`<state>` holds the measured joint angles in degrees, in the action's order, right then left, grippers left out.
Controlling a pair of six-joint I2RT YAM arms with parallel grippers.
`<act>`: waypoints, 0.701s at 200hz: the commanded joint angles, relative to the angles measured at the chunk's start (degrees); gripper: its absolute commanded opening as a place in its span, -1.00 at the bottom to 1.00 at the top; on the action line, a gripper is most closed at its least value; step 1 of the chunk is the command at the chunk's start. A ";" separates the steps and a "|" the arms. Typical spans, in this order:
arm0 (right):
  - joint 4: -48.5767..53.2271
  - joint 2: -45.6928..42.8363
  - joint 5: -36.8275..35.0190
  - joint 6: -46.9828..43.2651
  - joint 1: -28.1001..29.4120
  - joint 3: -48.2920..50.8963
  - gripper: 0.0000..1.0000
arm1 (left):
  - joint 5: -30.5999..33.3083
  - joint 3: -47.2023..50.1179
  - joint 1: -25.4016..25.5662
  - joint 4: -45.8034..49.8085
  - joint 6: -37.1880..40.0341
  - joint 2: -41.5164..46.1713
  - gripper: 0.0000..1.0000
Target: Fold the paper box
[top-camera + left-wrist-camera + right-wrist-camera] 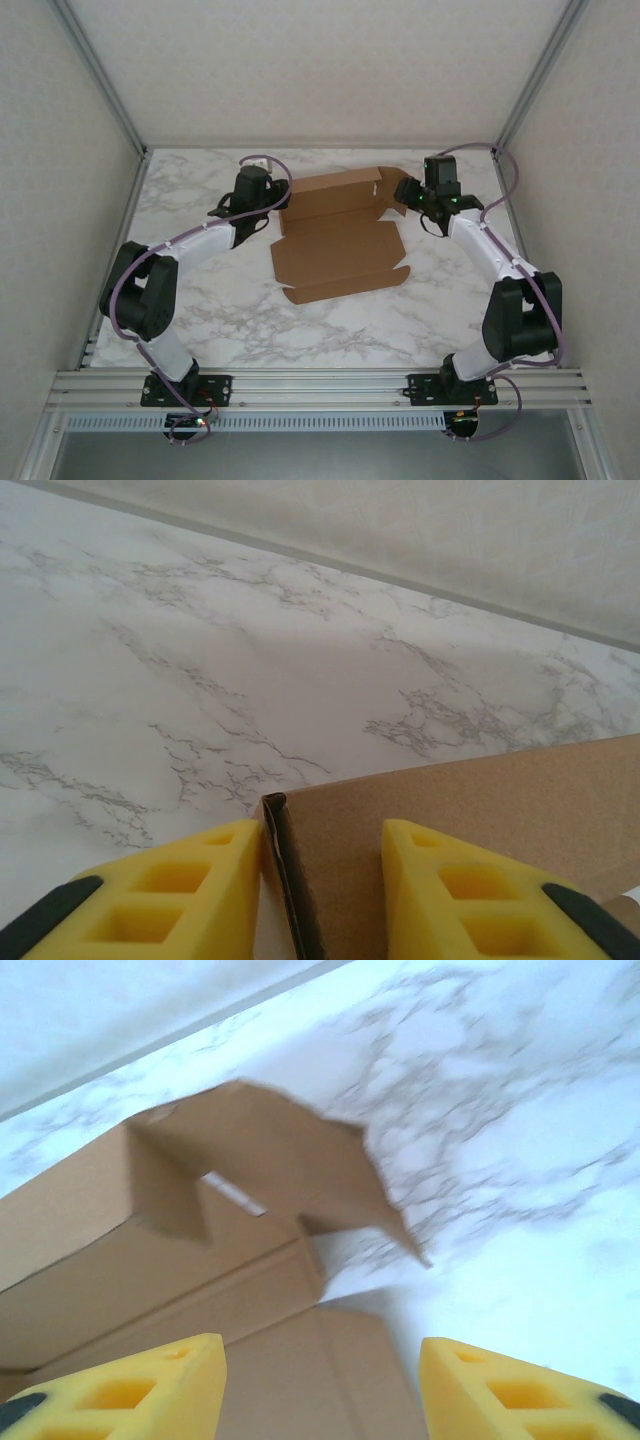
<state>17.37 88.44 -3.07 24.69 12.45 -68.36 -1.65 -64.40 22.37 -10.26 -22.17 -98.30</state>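
1. Across the middle of the marble surface (230, 320), a little toward its far side, lies the paper box (340, 240). It is part-folded: the far panel is tipped up, and the near flap lies flat toward the bottom of the frame.
2. The left arm (190, 245) rises from its base at lower left and kinks its elbow out close to the surface's left edge. Its forearm runs up and right, which sets the left gripper (268, 212) at the box's left end.
3. From the left wrist, the jaws stand apart astride an upright cardboard edge. That edge rests against the left-hand yellow finger (170, 890), and the other finger is clear of it, so nothing is clamped.
4. The right arm (490, 250) mirrors it, with its elbow near the right edge. The right gripper (408, 198) sits at the box's upper right corner, just beside the side flap.
5. From the right wrist, a blurred view, the jaws are wide apart with nothing between the tips. A stepped flap of the box rises ahead at upper centre.
6. Bare surface lies below the box in the frame and in strips on both sides. The far wall (320, 70) stands near behind the raised panel.
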 commanded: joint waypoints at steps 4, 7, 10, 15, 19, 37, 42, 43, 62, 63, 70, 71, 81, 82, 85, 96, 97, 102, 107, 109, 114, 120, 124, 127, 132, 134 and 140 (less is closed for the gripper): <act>-0.74 3.87 -6.58 -7.37 -0.58 0.94 0.09 | 1.39 0.07 0.20 6.21 1.78 -1.38 -0.30; -1.26 4.45 -6.28 -7.75 -0.71 1.04 0.09 | 1.39 0.07 0.21 6.22 1.86 -1.37 -0.30; -1.67 4.97 -5.99 -8.05 -0.87 1.03 0.09 | 1.43 0.07 0.18 6.24 1.87 -1.38 -0.30; -2.19 5.88 -5.89 -8.80 -1.05 0.85 0.09 | 1.34 0.13 0.21 6.26 1.96 -1.28 -0.30; -3.00 6.61 -5.68 -9.20 -1.23 0.73 0.09 | 1.31 0.17 0.16 6.22 1.96 -1.28 -0.30; -8.66 8.90 -2.27 -12.95 -2.34 1.58 0.09 | 1.04 0.35 0.13 6.13 2.22 -1.29 -0.30; -10.41 9.57 -0.75 -14.40 -2.47 1.62 0.09 | 0.88 0.33 0.13 6.14 2.29 -1.28 -0.30; -10.72 9.69 -0.38 -14.71 -2.58 1.64 0.09 | 0.87 0.37 0.13 6.13 2.30 -1.32 -0.30; -18.50 11.96 4.52 -21.04 -2.74 2.55 0.03 | 0.29 0.26 0.04 6.04 2.65 -1.42 -0.30; -18.99 12.07 4.76 -21.37 -2.76 2.72 0.03 | 0.27 0.25 0.04 6.04 2.70 -1.39 -0.30; -22.13 12.64 6.06 -23.20 -2.70 3.35 0.02 | 0.18 0.20 -0.04 6.04 2.83 -1.45 -0.30; -22.47 12.72 6.24 -23.55 -2.70 3.38 0.02 | 0.17 0.18 -0.04 6.09 2.88 -1.45 -0.30; -24.89 13.83 8.79 -26.64 -2.82 3.38 -0.02 | -0.02 0.13 -0.11 6.13 3.09 -1.45 -0.30; -25.08 13.98 9.31 -26.94 -2.84 3.35 -0.03 | -0.02 0.14 -0.17 6.13 3.10 -1.50 -0.30; -25.43 14.31 10.54 -27.76 -2.86 3.10 -0.04 | -0.09 0.08 -0.14 6.13 3.10 -1.54 -0.30; -24.80 16.26 13.05 -29.50 -2.90 1.42 -0.11 | -0.36 0.08 -0.13 6.13 3.28 -1.63 -0.30; -24.55 16.42 13.24 -29.55 -2.88 1.05 -0.12 | -0.37 0.07 -0.13 6.13 3.28 -1.63 -0.30; -23.08 17.47 14.20 -29.99 -2.94 -0.43 -0.18 | -0.46 0.02 -0.22 6.17 3.36 -1.63 -0.31; -21.59 18.46 15.20 -30.34 -2.98 -1.93 -0.26 | -0.59 -0.10 -0.24 6.20 3.43 -1.78 -0.32; -21.17 18.79 15.79 -30.43 -2.96 -2.48 -0.30 | -0.58 -0.11 -0.23 6.21 3.45 -1.80 -0.32; -20.10 19.54 16.46 -30.65 -3.04 -3.47 -0.38 | -0.55 -0.19 -0.29 6.22 3.45 -1.81 -0.32; -19.04 20.31 16.95 -30.53 -2.96 -4.41 -0.50 | -0.53 -0.28 -0.30 6.31 3.46 -1.91 -0.33; -18.17 20.62 17.00 -30.51 -2.96 -4.96 -0.59 | -0.51 -0.29 -0.31 6.31 3.48 -1.97 -0.33; -17.75 20.69 16.88 -30.30 -2.98 -5.26 -0.64 | -0.47 -0.29 -0.31 6.35 3.46 -1.99 -0.33; -17.36 20.72 16.80 -29.65 -2.96 -5.68 -0.70 | -0.42 -0.35 -0.35 6.38 3.45 -2.03 -0.33; -17.36 20.72 16.81 -29.20 -3.02 -5.65 -0.72 | -0.41 -0.35 -0.39 6.32 3.41 -2.02 -0.33; -17.23 20.61 17.07 -28.12 -3.05 -5.71 -0.76 | -0.42 -0.37 -0.47 6.35 3.29 -2.11 -0.33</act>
<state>-1.72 108.68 9.74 -2.74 9.72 -71.29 -1.89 -64.51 22.28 -10.17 -20.71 -98.32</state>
